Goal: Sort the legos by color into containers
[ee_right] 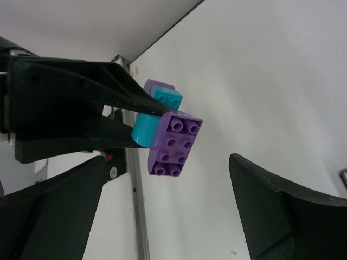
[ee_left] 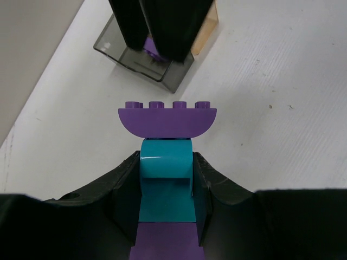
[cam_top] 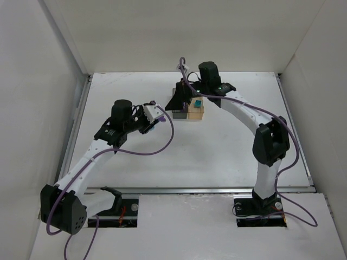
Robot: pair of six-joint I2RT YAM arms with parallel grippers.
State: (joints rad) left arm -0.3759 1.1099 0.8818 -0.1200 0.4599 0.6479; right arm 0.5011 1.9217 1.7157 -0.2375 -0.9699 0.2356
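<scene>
My left gripper (ee_left: 165,158) is shut on a teal lego (ee_left: 165,173) in a small stack held above the table. A curved purple lego (ee_left: 167,120) is stuck on the stack's far end, and another purple piece (ee_left: 165,242) sits behind the teal one. The right wrist view shows the same stack, with the studded purple lego (ee_right: 173,142) facing the camera. My right gripper (ee_right: 169,187) is open and holds nothing. It hangs over the dark grey container (ee_left: 135,60), which has a purple lego (ee_left: 154,50) inside. The amber container (cam_top: 196,112) next to it holds a teal lego (cam_top: 198,103).
The two containers stand side by side at the back middle of the white table (cam_top: 227,157). White walls enclose the table on three sides. A metal rail (cam_top: 200,190) runs along the near edge by the arm bases.
</scene>
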